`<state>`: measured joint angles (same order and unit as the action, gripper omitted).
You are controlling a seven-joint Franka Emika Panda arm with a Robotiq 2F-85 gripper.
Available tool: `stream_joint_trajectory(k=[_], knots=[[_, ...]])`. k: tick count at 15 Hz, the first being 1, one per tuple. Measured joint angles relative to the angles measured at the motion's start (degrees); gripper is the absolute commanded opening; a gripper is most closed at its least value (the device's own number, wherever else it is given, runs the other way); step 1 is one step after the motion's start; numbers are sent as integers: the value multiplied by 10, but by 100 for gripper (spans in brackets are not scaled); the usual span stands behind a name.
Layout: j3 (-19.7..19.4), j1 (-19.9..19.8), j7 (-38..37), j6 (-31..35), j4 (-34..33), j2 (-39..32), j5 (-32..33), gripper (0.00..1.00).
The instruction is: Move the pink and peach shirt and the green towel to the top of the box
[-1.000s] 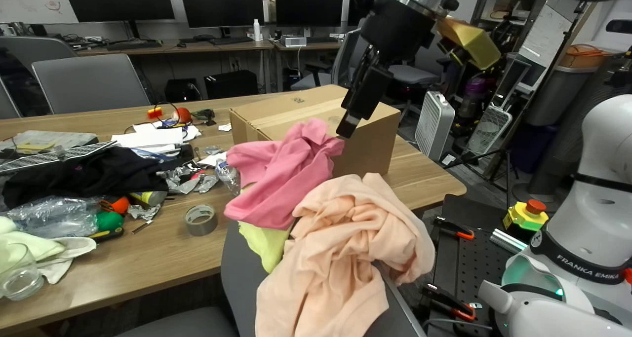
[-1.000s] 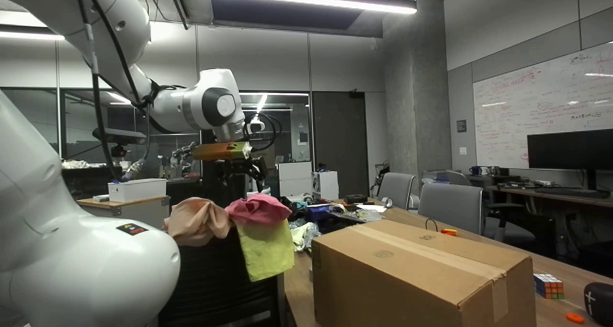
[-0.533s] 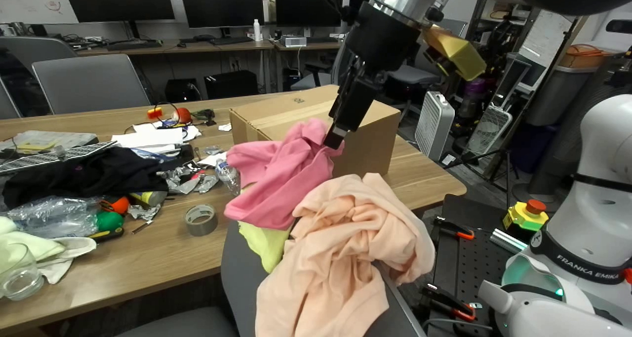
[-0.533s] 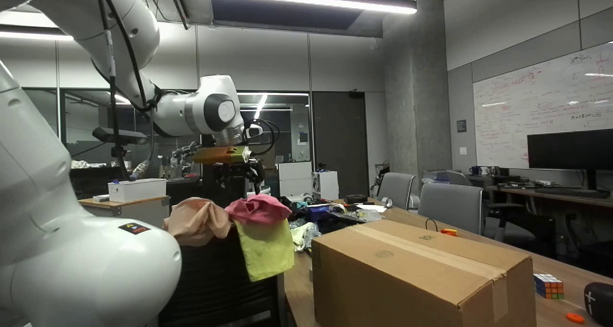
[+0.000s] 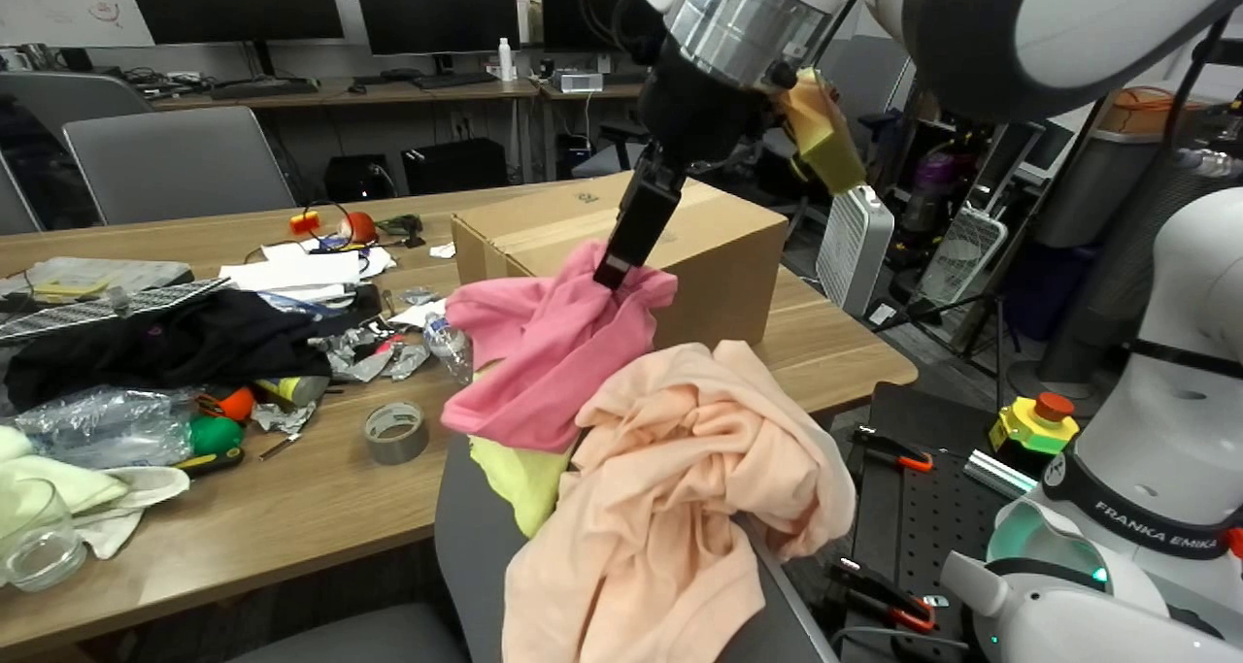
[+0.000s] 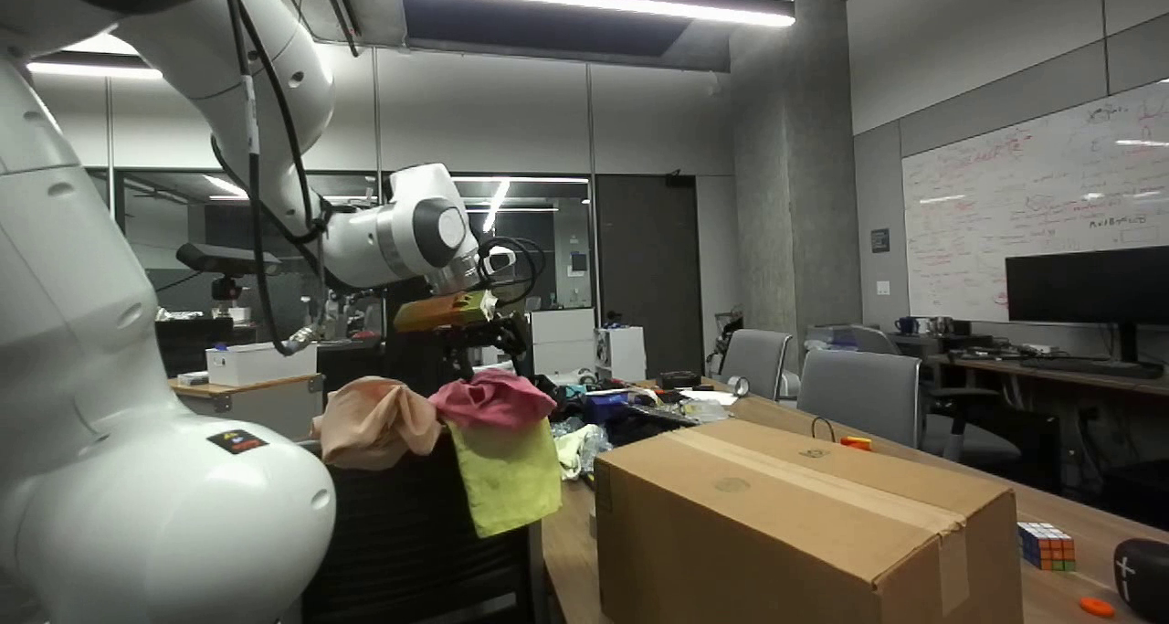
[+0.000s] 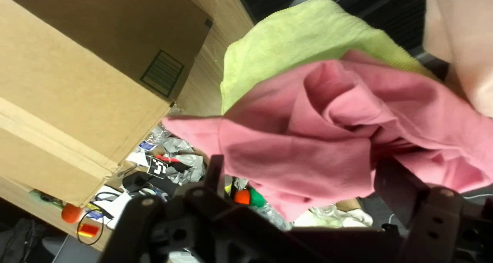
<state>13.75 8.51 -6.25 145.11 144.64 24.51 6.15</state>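
Observation:
The pink shirt (image 5: 554, 352) lies bunched on a chair back, over the yellow-green towel (image 5: 524, 483). The towel hangs down below it in an exterior view (image 6: 507, 478). The peach shirt (image 5: 680, 498) is draped beside them on the same chair back. The closed cardboard box (image 5: 554, 212) stands on the table behind the cloths; its top is bare. My gripper (image 5: 614, 273) points down at the top of the pink shirt. In the wrist view the gripper (image 7: 300, 166) is open, its fingers wide apart with pink cloth (image 7: 300, 155) across the gap. Whether the fingertips touch it is unclear.
The table (image 5: 320, 508) bears clutter left of the cloths: a tape roll (image 5: 395, 432), black cloth (image 5: 175, 343), plastic bottles and a glass (image 5: 39, 537). The chair back (image 5: 466, 517) carries the cloths. A Rubik's cube (image 6: 1047, 546) and a black speaker (image 6: 1142, 580) stand beyond the box.
My gripper has moved down and across to the pink shirt, its tip passing from in front of the box to over the cloth. The arm has tilted. The cloths and box look unmoved.

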Motion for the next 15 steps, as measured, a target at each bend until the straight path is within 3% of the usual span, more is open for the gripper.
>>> stream_joint_trajectory(k=[3,4,6,13,15], knots=[[12,-20,-29,4,-7,-16,34,100],[13,-23,-36,4,-9,-20,41,75],[14,-24,-41,3,-13,-26,46,66],[14,-24,-42,3,-18,-30,46,12],[15,-24,-42,3,-19,-30,46,0]])
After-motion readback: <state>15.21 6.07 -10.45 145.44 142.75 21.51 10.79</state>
